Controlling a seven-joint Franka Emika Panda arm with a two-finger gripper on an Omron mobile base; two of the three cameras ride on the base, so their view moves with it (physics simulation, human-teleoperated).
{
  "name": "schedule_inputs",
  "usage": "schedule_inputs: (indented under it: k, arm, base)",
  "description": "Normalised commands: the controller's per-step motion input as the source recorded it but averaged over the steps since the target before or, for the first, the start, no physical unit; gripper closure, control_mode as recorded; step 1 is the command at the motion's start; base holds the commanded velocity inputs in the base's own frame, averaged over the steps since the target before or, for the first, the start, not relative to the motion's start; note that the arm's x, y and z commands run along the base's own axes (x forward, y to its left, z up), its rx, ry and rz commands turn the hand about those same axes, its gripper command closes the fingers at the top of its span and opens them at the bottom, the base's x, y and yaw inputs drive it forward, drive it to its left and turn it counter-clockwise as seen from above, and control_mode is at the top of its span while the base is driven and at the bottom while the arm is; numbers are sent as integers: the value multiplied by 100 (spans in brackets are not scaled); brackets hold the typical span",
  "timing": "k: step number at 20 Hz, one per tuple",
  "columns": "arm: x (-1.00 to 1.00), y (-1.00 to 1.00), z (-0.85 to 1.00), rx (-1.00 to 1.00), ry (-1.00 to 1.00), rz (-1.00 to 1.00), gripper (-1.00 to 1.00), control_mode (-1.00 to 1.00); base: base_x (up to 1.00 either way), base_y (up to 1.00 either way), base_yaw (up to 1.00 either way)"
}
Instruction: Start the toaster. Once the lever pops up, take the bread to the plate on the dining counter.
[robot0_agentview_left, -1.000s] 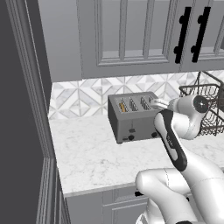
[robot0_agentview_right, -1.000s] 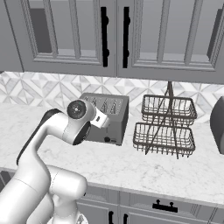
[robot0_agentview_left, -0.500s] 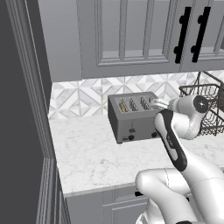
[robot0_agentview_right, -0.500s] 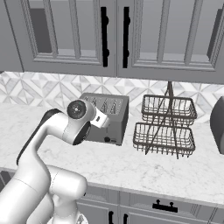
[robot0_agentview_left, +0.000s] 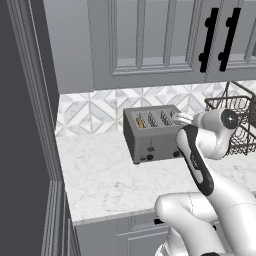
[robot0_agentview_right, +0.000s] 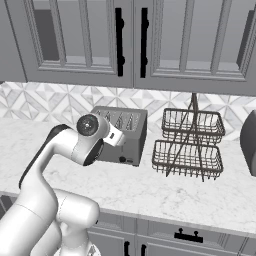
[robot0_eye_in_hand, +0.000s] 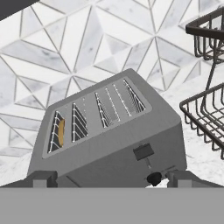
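Nothing has moved; the gripper (robot0_eye_in_hand: 111, 177) waits, fingers wide apart. Just ahead sits the boxy grey metal toaster (robot0_eye_in_hand: 109, 140), its small dark lever (robot0_eye_in_hand: 143, 152) between the fingertips.

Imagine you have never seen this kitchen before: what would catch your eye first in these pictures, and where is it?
First, the grey toaster on the marble worktop against the patterned tile wall, with the bread showing as a tan sliver in its end slot. Next, the robot's white arm bending in over it, its open gripper facing the toaster's front, near the lever. Beside the toaster stands a dark two-tier wire basket rack.
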Motion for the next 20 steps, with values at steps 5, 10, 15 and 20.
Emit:
schedule_inputs:
  k: [5, 10, 15, 20]
  arm:
    - [0, 0, 0, 0, 0, 0, -100, -100]
    - [0, 0, 0, 0, 0, 0, -100, -100]
    - [0, 0, 0, 0, 0, 0, -100, -100]
    - [0, 0, 0, 0, 0, 0, -100, -100]
  base:
    - [0, 0, 0]
    - [0, 0, 0]
    - [0, 0, 0]
    - [0, 0, 0]
